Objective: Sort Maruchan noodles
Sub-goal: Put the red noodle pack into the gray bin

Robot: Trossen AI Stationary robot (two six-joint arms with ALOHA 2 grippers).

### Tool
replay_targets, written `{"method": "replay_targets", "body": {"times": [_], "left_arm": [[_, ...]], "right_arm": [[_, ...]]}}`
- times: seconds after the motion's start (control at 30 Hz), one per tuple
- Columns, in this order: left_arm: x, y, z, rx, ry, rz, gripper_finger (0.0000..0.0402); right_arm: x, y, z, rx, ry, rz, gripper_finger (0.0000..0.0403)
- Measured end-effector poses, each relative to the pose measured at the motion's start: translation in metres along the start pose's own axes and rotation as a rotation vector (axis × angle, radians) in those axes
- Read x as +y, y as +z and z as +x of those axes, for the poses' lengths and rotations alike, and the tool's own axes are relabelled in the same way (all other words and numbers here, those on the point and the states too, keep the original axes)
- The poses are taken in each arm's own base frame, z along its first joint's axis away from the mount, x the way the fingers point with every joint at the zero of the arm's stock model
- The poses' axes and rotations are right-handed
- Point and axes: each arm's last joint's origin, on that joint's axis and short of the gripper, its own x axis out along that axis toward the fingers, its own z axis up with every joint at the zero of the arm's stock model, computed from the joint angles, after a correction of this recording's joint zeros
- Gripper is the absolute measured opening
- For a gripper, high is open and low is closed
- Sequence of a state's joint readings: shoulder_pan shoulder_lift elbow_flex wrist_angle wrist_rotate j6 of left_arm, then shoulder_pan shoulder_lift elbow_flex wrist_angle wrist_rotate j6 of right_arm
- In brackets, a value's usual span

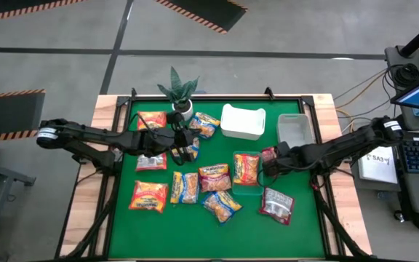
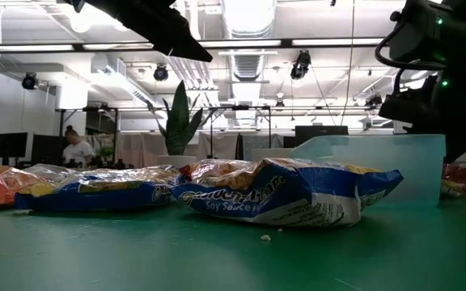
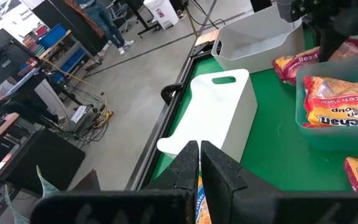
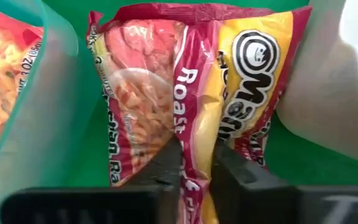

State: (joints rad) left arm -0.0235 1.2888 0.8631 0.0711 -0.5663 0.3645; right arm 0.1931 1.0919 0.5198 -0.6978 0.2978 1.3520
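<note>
Held packet, axis: the dark red-and-yellow packet (image 4: 191, 93) runs lengthwise straight away from my right end effector (image 4: 194, 163), its printed lettering running along that same line.
Held packet, position: its near end sits between my right fingers (image 4: 166, 163); the rest extends forward, flanked by the clear tray (image 4: 42, 93) on one side and the grey bin (image 4: 328, 81) on the other.
Right end effector, state: fingers pressed together on the near end of that packet, the wrapper creased between them.
Right end effector, location: in the high view, just beside the clear tray (image 1: 247, 169) and in front of the grey bin (image 1: 295, 129).
Held packet, look: glossy wrapper, dark red border, yellow panel with a round face logo, a window of noodle picture.
Tray contents: one orange packet (image 4: 5, 81) lies inside the tray, beside my right fingers.
Left end effector, state: my left end effector (image 3: 199, 163) has fingers together, nothing seen between the tips.
Left end effector, location: over the packets near the plant (image 1: 178, 91), the white tub (image 3: 219, 115) straight ahead of it.
Other packets: loose packets (image 1: 195, 189) lie scattered on the green surface (image 1: 122, 218), mostly well apart from my right end effector, pointing various ways.
</note>
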Motion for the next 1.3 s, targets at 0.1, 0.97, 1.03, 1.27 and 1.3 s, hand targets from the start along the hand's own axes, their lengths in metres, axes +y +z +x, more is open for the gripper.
{"method": "replay_targets", "body": {"times": [0.1, 0.97, 1.03, 1.27, 1.3], "left_arm": [[0.0, 0.0, 0.0, 0.0, 0.0, 0.0, 0.0], [0.003, 0.007, 0.0, -0.061, 0.026, -0.031, 0.0], [0.003, 0.007, 0.0, -0.061, 0.026, -0.031, 0.0], [0.003, 0.008, 0.0, -0.074, 0.032, -0.031, 0.0], [0.004, 0.009, 0.0, -0.081, 0.035, -0.03, 0.0]], "right_arm": [[0.001, 0.002, -0.006, 0.008, 0.026, -0.008, 0.0016], [0.023, 0.049, -0.126, -0.035, 0.2, -0.042, 0.0012], [0.024, 0.056, -0.138, -0.011, 0.205, -0.037, 0.0012], [0.024, 0.086, -0.169, 0.115, 0.232, 0.018, 0.0012], [0.023, 0.091, -0.171, 0.143, 0.231, 0.034, 0.0012]]}}
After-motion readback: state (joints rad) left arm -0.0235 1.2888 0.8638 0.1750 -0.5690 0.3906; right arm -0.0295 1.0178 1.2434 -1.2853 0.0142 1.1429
